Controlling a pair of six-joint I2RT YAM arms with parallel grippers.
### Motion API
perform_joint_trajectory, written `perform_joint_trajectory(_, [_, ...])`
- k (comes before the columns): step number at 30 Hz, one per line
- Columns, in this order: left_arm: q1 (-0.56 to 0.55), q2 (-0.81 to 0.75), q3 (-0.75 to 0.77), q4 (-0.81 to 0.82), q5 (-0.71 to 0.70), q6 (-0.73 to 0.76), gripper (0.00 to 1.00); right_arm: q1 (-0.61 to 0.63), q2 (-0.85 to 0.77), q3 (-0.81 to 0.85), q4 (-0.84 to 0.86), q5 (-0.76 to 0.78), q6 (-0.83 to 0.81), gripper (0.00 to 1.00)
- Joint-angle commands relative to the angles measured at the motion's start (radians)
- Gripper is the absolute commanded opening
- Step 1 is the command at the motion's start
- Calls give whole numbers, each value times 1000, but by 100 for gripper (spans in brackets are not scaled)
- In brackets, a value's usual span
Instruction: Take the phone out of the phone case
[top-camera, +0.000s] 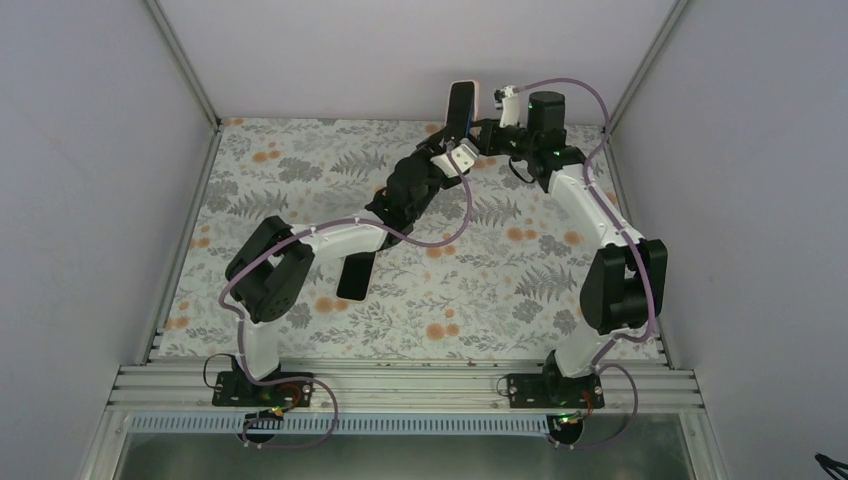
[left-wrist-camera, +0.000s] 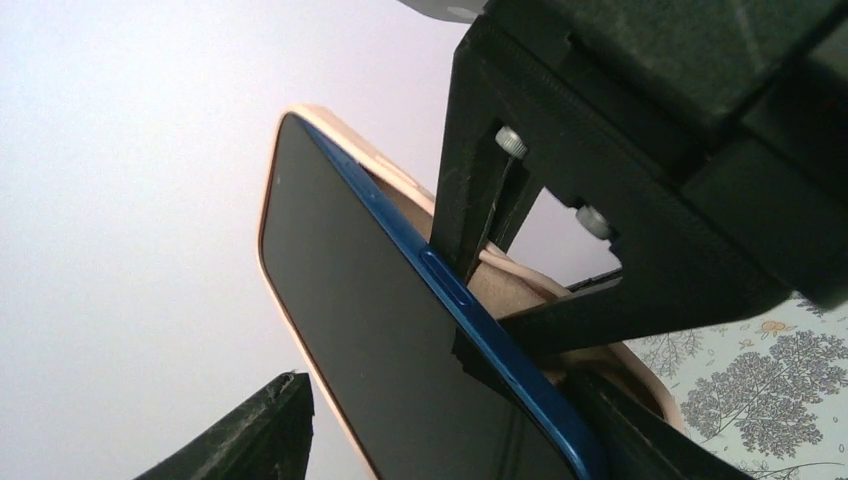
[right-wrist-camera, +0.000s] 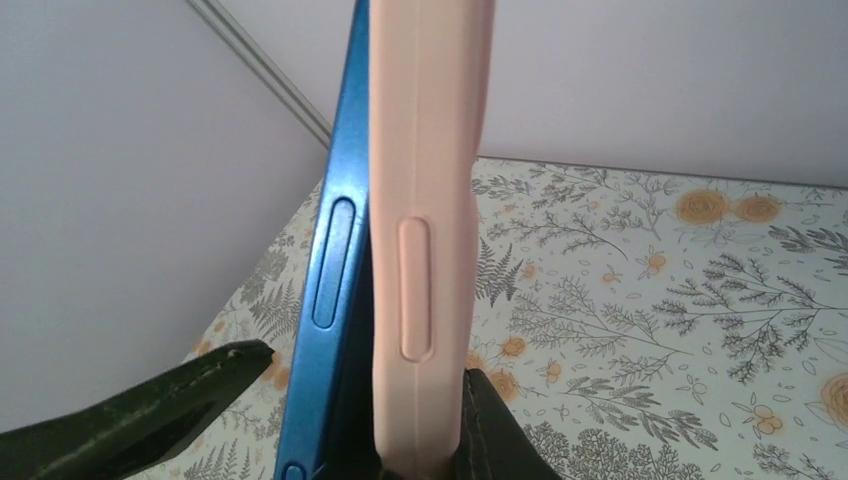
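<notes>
Floral table (right-wrist-camera: 650, 300) — right fingers (left-wrist-camera: 470, 200) clamping phone case (right-wrist-camera: 430, 200), left fingers (left-wrist-camera: 260, 430) spread around phone (left-wrist-camera: 380, 330)

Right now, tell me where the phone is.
Top view: the phone is held upright in the air above the far edge of the table, near its middle, partly out of its pink case, which the right claw grips.

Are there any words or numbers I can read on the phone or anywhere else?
None: no word, number or logo can be read in any view.
The phone has a dark, blank screen.
The phone case is plain peach.
The tablecloth shows only flowers and ferns.
</notes>
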Motion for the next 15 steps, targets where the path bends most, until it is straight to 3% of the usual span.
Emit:
perform_joint_trajectory(1, [185, -26, -32, 52, -276, 54, 59, -27, -98, -11, -70, -99, -6, 3])
perform_joint_trajectory(11, [266, -58, -52, 76, -273, 44, 59, -30, -105, -22, -44, -128, 26, 3])
perform_joint_trajectory(15, [265, -81, -69, 60, -209, -2, 59, -26, -93, -26, -27, -170, 35, 3])
